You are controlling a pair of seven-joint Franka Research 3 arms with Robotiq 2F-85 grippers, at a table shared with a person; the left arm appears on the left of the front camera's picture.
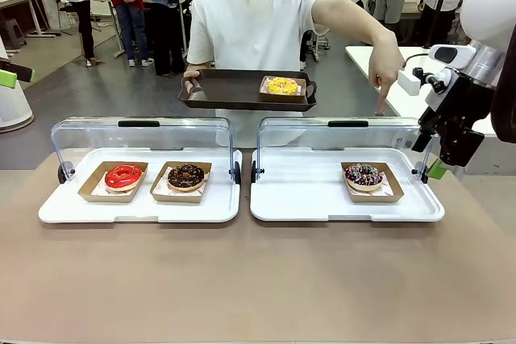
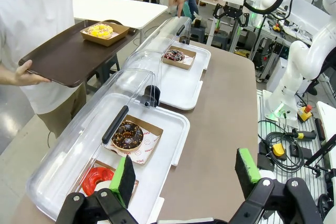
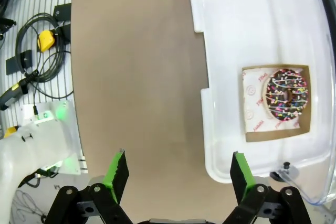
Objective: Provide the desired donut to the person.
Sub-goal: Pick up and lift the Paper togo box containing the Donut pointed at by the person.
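Hovering over the bench (image 3: 136, 77) — right hand (image 3: 178, 156) wide open, empty | sprinkled donut (image 3: 286, 94) ahead, off to one side | left hand (image 2: 185, 161) wide open, empty — chocolate donut (image 2: 127, 134) just ahead

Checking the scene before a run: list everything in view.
table: one, tan, foreground.
left display tray: one, white, lid raised, table's left.
right display tray: one, white, lid raised, table's right.
red donut: one, red, left display tray.
chocolate donut: one, brown, beside red donut.
sprinkled donut: one, brown, right display tray.
serving tray: one, dark brown, held by person.
yellow donut: one, yellow, on serving tray.
person: one, white shirt, far side, hand pointing toward right display tray.
left gripper: one, black, green pads, open, table's left end.
right gripper: one, black, green pads, open, table's right end.
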